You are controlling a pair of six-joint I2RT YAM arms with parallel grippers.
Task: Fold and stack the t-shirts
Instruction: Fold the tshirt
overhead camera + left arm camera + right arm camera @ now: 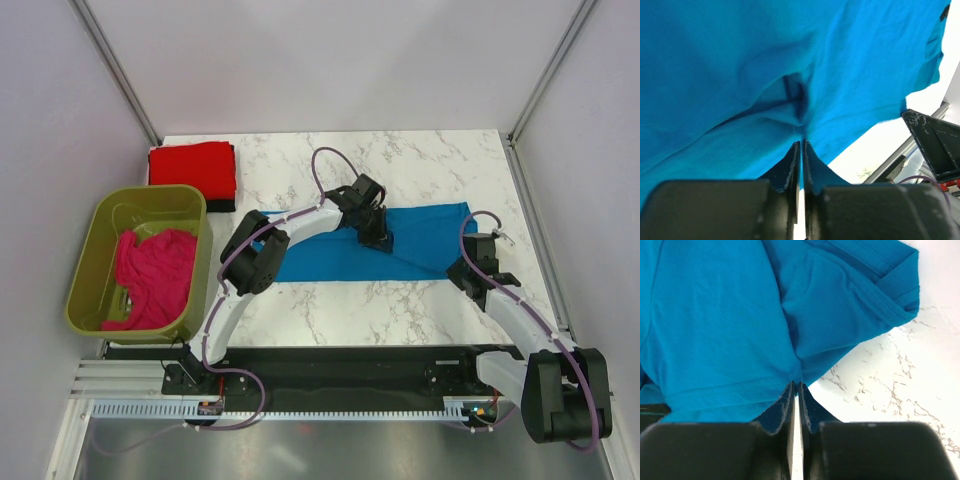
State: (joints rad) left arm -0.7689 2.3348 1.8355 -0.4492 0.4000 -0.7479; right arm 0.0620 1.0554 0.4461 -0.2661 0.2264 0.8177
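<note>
Firmly blue t-shirt [335, 258] in left pincer [802, 142] (right pincer [796, 384] too).

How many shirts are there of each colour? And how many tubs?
blue shirt: 1
red shirt: 1
pink shirt: 1
green tub: 1
Total: 4 things (3 shirts, 1 tub). A dark edge shows under the red shirt; I cannot tell what it is.
</note>
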